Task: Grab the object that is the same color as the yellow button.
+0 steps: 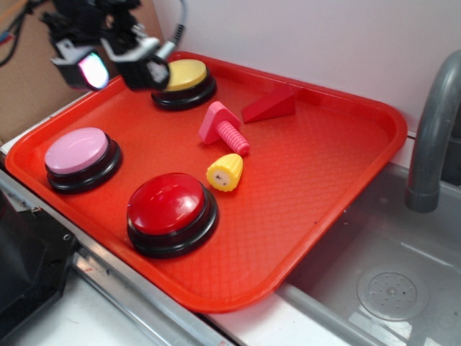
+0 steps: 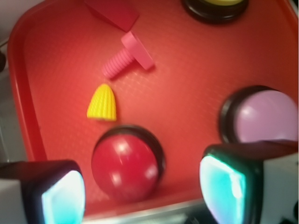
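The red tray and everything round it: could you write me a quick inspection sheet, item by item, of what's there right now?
Surface: red tray beside a metal sink.
Job's things: yellow corn piece lying mid-tray, untouched; yellow button at the far edge.
Clutter: pink button, red button, pink screw toy, red wedge, all on the tray.
Grippers: gripper open, raised over the tray's far left corner, holding nothing; pads glow pale blue in the wrist view.
Cables: a grey cable runs up from the gripper.
Surroundings: grey tap, white wall behind, cardboard at the left.
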Robot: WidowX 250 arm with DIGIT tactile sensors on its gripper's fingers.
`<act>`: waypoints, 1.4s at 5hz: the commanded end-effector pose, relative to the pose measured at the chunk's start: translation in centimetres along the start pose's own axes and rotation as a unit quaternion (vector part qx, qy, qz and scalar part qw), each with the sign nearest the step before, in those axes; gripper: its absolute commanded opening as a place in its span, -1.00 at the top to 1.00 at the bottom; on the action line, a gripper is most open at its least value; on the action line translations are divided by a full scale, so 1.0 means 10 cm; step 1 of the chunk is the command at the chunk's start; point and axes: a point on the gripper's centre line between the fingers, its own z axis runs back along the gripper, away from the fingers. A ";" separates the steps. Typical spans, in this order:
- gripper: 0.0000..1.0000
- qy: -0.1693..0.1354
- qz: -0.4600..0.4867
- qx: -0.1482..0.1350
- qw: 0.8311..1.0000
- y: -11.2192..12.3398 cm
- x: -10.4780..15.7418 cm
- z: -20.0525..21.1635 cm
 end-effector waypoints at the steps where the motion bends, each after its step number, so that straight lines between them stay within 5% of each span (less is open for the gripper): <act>1: -1.00 -0.023 0.062 0.006 0.998 -0.28 0.29 -0.59; 5: -1.00 -0.028 0.073 0.021 0.997 -0.44 0.48 -1.13; 6: 0.11 -0.040 0.051 0.012 0.998 -0.44 0.45 -1.16; 7: 0.96 -0.020 0.054 0.006 0.998 -0.40 0.43 -1.18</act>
